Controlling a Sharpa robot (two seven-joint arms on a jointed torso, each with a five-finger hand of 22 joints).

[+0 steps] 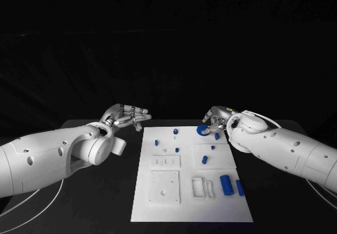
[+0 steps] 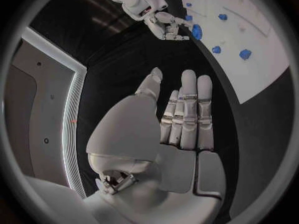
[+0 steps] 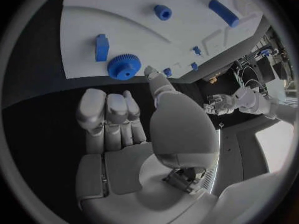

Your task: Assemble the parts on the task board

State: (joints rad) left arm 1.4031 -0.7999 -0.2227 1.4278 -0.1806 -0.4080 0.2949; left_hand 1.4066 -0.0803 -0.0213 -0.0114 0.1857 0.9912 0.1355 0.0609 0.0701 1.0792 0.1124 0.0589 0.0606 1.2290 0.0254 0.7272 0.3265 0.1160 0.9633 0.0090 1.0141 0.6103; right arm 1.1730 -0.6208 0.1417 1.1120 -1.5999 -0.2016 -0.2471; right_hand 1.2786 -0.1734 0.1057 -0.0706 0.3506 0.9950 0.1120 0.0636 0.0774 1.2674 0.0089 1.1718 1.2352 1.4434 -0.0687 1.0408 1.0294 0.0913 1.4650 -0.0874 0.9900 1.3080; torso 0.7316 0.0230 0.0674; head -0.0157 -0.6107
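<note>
Board (image 1: 189,207) carries 1 blue gear (image 1: 203,129) beside right robot hand (image 1: 219,118), grip unclear; left robot hand (image 1: 130,115) flat, empty.

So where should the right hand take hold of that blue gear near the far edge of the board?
Probably by its toothed rim, from above. The blue gear lies flat on the task board, so only its edge offers opposing faces. The right hand hovers close beside it; thumb and a finger could pinch across the rim.

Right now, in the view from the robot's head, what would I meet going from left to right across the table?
Left arm → left hand → task board → gear at the board's far edge → right hand → right arm.
</note>
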